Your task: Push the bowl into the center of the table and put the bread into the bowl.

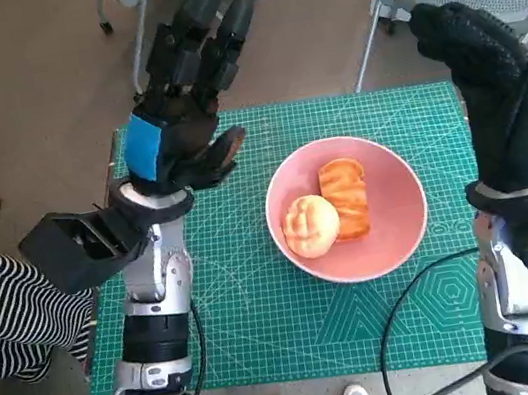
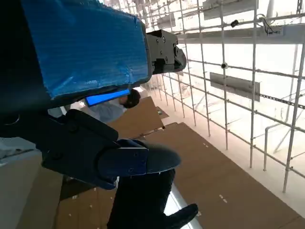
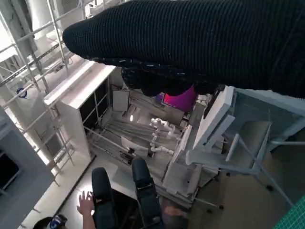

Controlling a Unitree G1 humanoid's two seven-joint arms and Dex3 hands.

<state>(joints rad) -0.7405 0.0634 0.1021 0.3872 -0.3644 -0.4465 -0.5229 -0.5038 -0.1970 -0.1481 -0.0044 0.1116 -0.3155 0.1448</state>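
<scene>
Left hand (image 1: pixel 183 110): black jointed fingers, blue tape (image 1: pixel 145 143) across its back. Right hand (image 1: pixel 496 98): black knitted glove. Both forearms (image 1: pixel 157 317) are pale silver-grey with dark bands; a black cable (image 1: pixel 415 309) loops beside the right one.

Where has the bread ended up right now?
In the head view, two pieces of bread lie side by side inside the pink bowl, which sits on the green mat between the two raised hands, nearer the right hand.
</scene>
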